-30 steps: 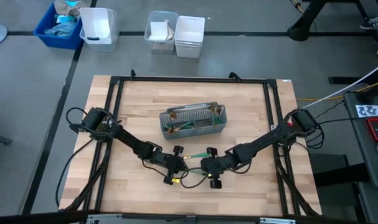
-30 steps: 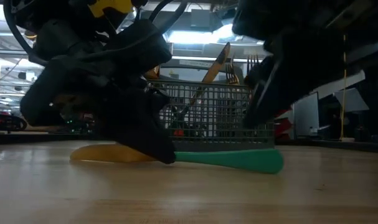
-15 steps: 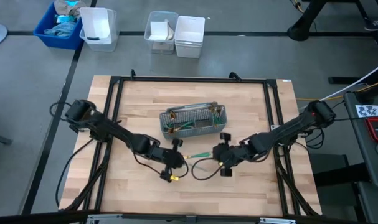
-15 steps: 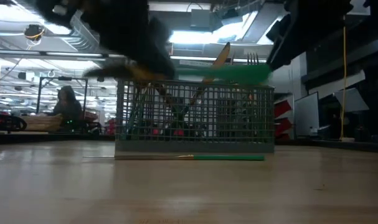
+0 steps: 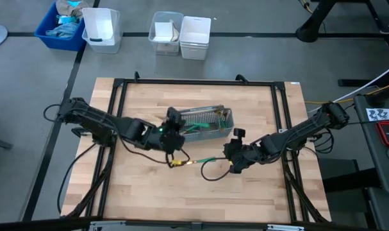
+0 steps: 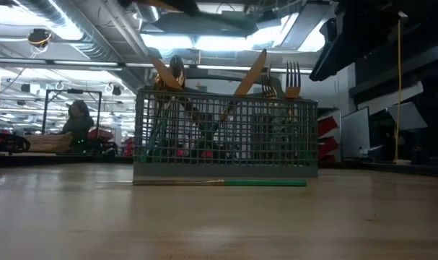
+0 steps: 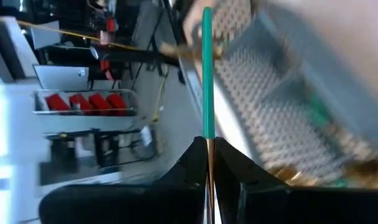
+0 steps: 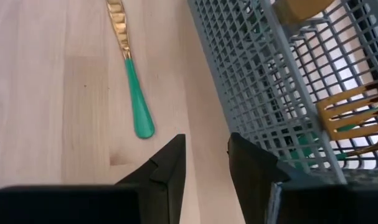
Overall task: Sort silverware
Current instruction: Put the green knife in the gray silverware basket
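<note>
Left hand [image 5: 172, 131] clamped on a teal-handled utensil [image 7: 207, 93] over the caddy [image 5: 204, 123]; right hand [image 8: 204, 163] narrowly parted beside it.

Caddy [image 5: 200, 124]: grey wire mesh, a fine square grid on every wall. Silverware in it [image 6: 276, 76]: gold heads, teal-green handles. Knife [image 8: 129, 74] lying on the surface: gold blade, teal-green handle (same scheme as the rest). Piece in the left gripper [image 7: 207, 163]: teal-green handle [image 7: 207, 74]. Surface [image 5: 143, 192]: pale wood, laid in narrow strips. Both arms black; right gripper [image 8: 206, 162] likewise.
</note>
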You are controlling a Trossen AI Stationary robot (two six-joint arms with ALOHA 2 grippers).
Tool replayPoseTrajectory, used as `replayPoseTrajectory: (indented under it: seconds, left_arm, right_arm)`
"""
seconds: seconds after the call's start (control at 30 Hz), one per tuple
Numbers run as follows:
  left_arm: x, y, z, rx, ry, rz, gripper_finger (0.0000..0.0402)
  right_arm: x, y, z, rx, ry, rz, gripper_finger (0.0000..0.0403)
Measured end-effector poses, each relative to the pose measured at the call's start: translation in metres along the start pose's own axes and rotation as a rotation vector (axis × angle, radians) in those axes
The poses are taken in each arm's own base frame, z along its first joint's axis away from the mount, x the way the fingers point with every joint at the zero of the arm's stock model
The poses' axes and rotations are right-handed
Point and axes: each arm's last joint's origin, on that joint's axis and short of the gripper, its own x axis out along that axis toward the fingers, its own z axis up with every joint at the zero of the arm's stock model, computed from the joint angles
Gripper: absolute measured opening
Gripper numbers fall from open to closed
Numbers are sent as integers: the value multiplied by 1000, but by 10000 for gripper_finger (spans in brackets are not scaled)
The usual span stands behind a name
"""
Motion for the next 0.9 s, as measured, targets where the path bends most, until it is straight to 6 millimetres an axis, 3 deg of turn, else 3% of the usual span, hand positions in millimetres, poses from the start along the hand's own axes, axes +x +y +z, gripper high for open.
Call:
replayPoseTrajectory:
  seconds: [0.33,0.7,0.9]
  left_arm:
    - [42,-1,-21,363,203,-75,4]
    - [70,-30,-11,784,244,-194,31]
    - [81,-42,-6,810,258,-217,36]
  right_arm:
    - [0,1,2,10,-14,12,120]
    - [0,1,2,8,-16,11,120]
    - [0,1,2,9,-17,10,120]
